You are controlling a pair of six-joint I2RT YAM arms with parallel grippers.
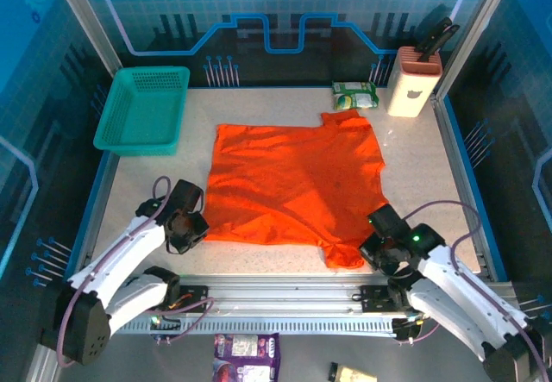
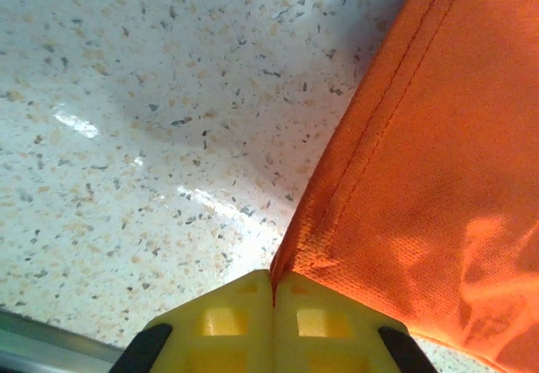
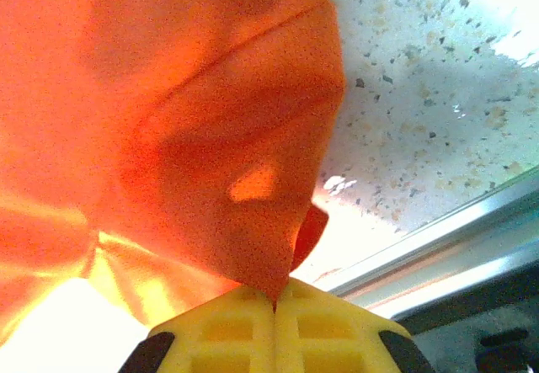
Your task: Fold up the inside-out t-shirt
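Currently, the inside-out t-shirt (image 1: 293, 179) lies spread flat, reaching away in front of both grippers. The left gripper (image 2: 273, 295) and right gripper (image 3: 274, 302) each have jaws pressed together, pinching a near corner of the cloth. No fold looks made yet; all the folding seems left to do.

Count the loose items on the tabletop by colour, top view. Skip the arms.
Orange: 1, the t-shirt
Teal: 1, the mesh basket
Green and white: 1, the packet
Pale pink: 1, the holder with dark handles sticking out
Total: 4
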